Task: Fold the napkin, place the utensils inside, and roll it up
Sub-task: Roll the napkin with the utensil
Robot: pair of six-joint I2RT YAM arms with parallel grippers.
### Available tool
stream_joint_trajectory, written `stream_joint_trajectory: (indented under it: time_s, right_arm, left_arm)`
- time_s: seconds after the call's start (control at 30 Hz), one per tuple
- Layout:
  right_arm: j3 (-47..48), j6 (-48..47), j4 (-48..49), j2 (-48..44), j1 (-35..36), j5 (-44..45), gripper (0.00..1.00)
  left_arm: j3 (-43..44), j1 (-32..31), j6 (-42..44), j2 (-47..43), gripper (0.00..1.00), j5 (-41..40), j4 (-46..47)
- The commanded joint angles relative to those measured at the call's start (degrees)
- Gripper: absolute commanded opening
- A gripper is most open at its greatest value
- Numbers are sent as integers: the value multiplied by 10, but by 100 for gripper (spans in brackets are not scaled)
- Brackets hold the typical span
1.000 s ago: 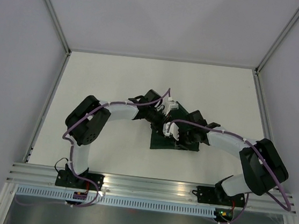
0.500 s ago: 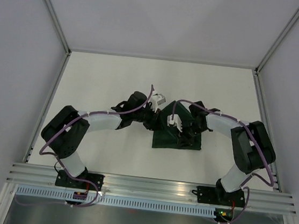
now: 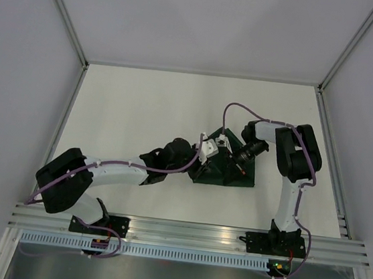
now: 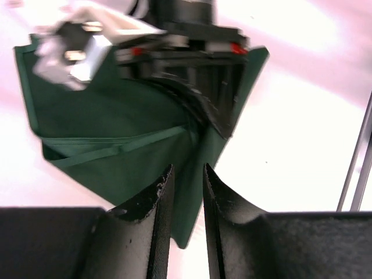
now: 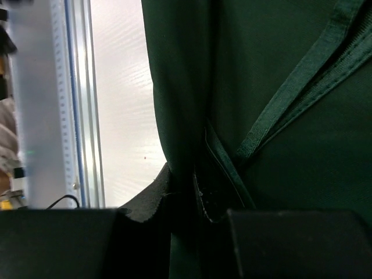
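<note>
The dark green napkin (image 3: 234,179) is lying partly folded on the white table (image 3: 136,107), just right of centre. The right gripper (image 5: 185,185) is clamping a raised fold of the cloth. The left gripper (image 4: 187,170) is hovering at the napkin's left edge, its fingers narrowly apart and gripping nothing.

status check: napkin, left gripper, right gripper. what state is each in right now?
napkin: folded over in layers, one part pinched and raised off the table, not rolled.
left gripper: jaws a narrow gap apart, napkin corner in line with the gap, not visibly clamped.
right gripper: shut on the napkin, a fold of cloth pinched between its fingers.
</note>
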Motion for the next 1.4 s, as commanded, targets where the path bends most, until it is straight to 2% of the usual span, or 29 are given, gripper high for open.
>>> stream_joint_trajectory:
  time_s: [0.0, 0.1, 0.47, 0.7, 1.1, 1.37]
  right_arm:
    - [35, -78, -53, 45, -17, -7, 9]
    - [57, -90, -85, 75, -27, -12, 9]
    - [79, -81, -92, 102, -41, -9, 9]
    - [85, -75, -91, 115, -42, -5, 9]
    - [92, -69, -93, 124, -44, -1, 9]
    - [98, -69, -99, 138, -46, 0, 8]
  left_arm:
    - [29, -47, 108, 20, 31, -85, -13]
    - [44, -73, 139, 45, 32, -100, -27]
    - [102, -137, 211, 154, 35, -107, -37]
    - [115, -171, 258, 199, 46, -173, -3]
    - [99, -198, 336, 245, 47, -290, 98]
    - [84, -214, 377, 254, 49, -324, 149]
